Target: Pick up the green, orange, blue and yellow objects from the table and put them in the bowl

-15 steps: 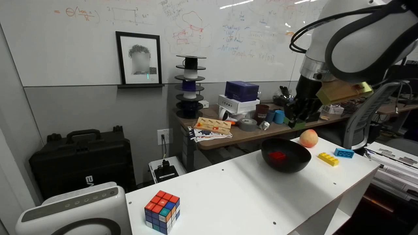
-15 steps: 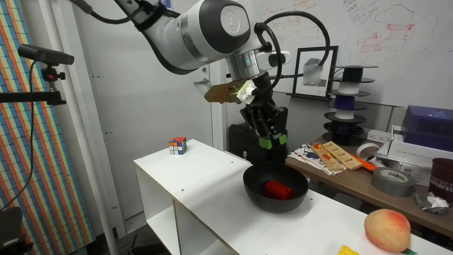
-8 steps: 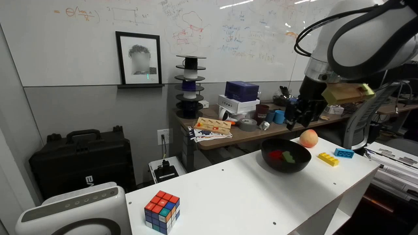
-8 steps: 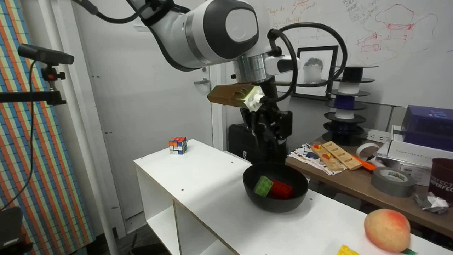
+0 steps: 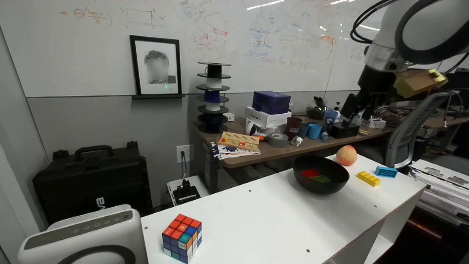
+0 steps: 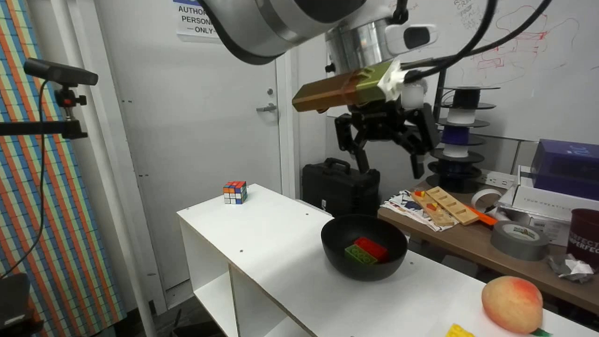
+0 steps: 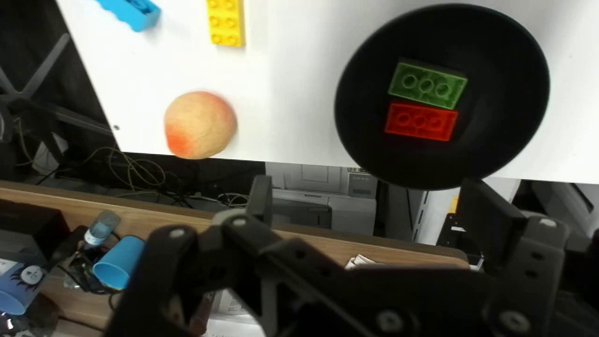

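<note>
The green brick [image 7: 427, 85] lies in the black bowl [image 6: 334, 264], hollow side up beside a red brick [image 7: 421, 122]. On the white table are the yellow brick [image 5: 368, 179] and the blue brick [image 5: 386, 172], right of the bowl in an exterior view. A peach [image 5: 346, 155], the orange object, rests behind the yellow brick there. In an exterior view the blue brick is out of frame and the yellow one is cut off at the edge. High above the table my gripper [image 6: 390, 167] stands wide open, nothing between its fingers, as the wrist view confirms.
A Rubik's cube [image 5: 182, 238] sits at the far end of the white table [image 5: 271, 212]. Behind runs a brown desk [image 5: 253, 160] with spools [image 5: 213, 97], boxes, tape and cups. A white appliance [image 5: 84, 234] stands beside the table; a camera [image 6: 61, 72] is mounted at the side.
The gripper opened and let go of the green brick, which dropped into the bowl and settled flat beside the red one. The arm then rose and moved rightward in both exterior views.
</note>
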Controlling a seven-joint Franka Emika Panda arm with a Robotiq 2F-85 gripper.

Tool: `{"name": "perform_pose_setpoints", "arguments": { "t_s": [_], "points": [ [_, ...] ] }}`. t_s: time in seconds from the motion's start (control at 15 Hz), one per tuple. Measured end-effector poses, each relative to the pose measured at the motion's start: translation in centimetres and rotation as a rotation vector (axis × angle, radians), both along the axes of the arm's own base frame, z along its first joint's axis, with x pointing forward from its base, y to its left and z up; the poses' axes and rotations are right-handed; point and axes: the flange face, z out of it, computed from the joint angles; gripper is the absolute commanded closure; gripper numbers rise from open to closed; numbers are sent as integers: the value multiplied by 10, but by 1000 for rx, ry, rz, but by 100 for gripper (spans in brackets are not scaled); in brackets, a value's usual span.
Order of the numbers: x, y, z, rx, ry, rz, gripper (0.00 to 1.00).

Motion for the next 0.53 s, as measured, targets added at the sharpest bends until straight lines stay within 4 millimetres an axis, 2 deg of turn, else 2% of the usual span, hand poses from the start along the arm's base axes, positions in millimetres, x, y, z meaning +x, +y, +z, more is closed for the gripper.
{"name": "perform_pose_setpoints", "arguments": {
  "t_s": [0.27,0.53],
  "points": [
    [-26,-67,32,-57,49,36,0],
    [-51,-124,44,-16,61,67,0]
  ]
}}
